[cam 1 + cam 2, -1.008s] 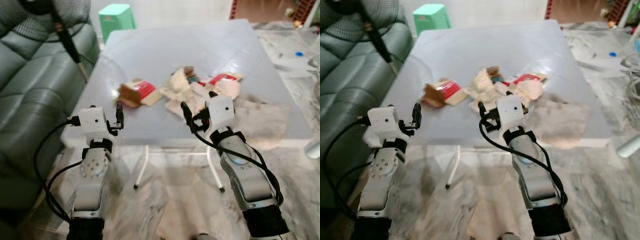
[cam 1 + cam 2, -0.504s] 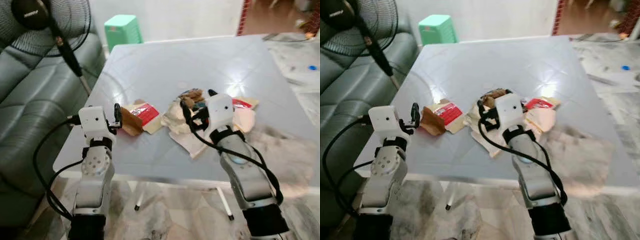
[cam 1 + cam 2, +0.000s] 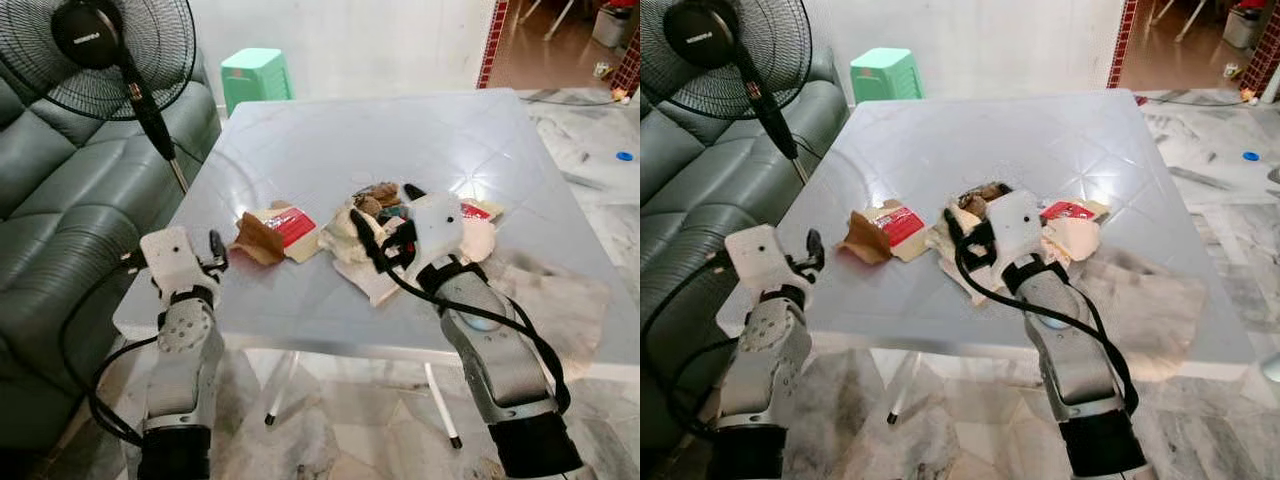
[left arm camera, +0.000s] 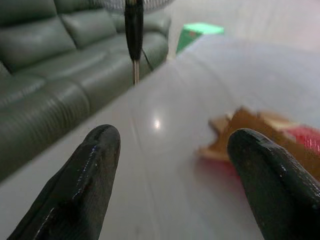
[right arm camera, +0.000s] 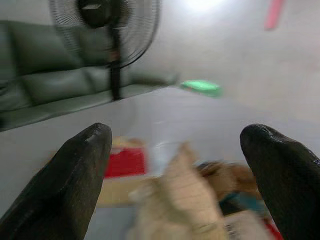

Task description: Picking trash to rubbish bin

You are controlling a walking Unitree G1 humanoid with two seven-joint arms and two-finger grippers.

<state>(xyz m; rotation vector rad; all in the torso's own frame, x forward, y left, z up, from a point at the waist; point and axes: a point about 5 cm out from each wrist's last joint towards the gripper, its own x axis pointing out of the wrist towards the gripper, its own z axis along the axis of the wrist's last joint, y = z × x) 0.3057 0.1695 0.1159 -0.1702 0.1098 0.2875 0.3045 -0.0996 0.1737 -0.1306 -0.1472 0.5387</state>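
The right claw (image 3: 385,222) hovers wide open and empty right over the near edge of the trash pile (image 3: 375,225), its fingers spread to either side of the crumpled paper (image 5: 187,200) just ahead of it. That pile lies near the middle of the counter (image 3: 400,130), running crosswise in front of the robot. Beside it, toward the sofa (image 3: 60,200), lies the torn red-and-brown carton (image 3: 272,232). The left claw (image 3: 215,250), also open and empty, hangs at the counter's near corner, short of that carton, so the right arm is the nearer to the pile.
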